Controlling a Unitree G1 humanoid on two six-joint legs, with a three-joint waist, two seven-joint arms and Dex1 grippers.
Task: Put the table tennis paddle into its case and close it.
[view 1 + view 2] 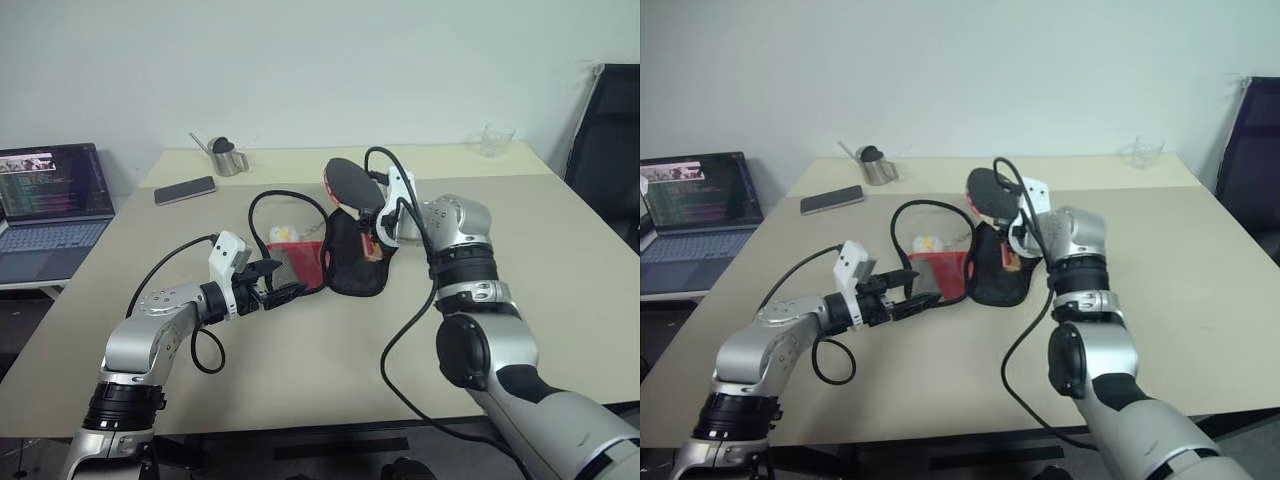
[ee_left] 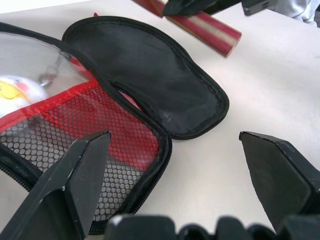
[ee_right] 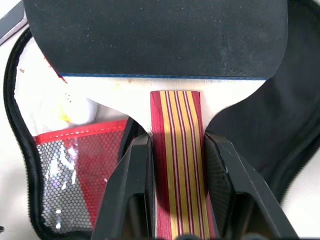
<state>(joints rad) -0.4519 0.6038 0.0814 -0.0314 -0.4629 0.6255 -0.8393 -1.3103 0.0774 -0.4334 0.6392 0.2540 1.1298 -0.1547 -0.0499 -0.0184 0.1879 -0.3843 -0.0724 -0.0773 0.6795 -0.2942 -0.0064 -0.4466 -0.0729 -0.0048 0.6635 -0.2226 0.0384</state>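
The table tennis paddle [image 1: 350,182] hangs tilted above the table, black face up, red edge showing. My right gripper [image 3: 177,145] is shut on its striped red and yellow handle [image 3: 177,165], one finger on each side. Under the paddle the case [image 1: 355,265] lies unzipped and spread flat on the table. Its black half [image 2: 150,75] is on the right and its red mesh half [image 2: 100,150] on the left. My left gripper [image 1: 277,287] is open, low over the table beside the mesh half, with nothing between its fingers [image 2: 75,185].
A white and yellow item [image 1: 283,235] sits under the case's clear pocket. A dark phone [image 1: 185,190] and a metal cup [image 1: 228,157] stand at the back left, a glass [image 1: 496,140] at the back right. A laptop [image 1: 50,205] is off the table's left, a black chair [image 1: 610,140] at right.
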